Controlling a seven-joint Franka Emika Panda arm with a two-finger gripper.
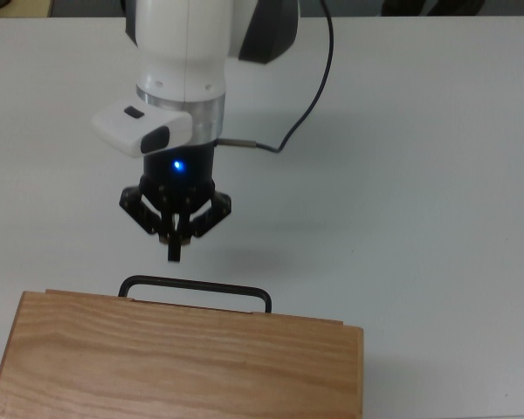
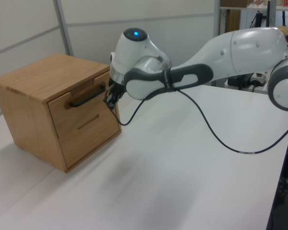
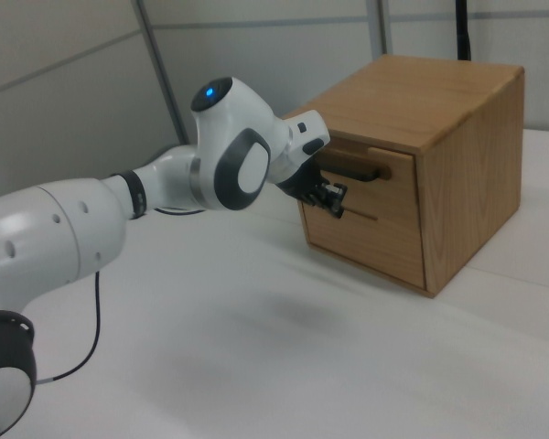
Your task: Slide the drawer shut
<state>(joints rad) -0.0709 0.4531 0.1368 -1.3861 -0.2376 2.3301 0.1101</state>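
The drawer (image 2: 79, 112) sits flush in the cabinet (image 2: 36, 79), so the task looks done. In the top view the gripper (image 1: 174, 247) hangs at 11 o'clock from the handle (image 1: 195, 285), apart from it, fingers pinched together and holding nothing, clear of the front.

A white table (image 2: 182, 182) carries the wooden cabinet (image 2: 43, 81); a black cable (image 2: 221, 141) droops from the arm above it.
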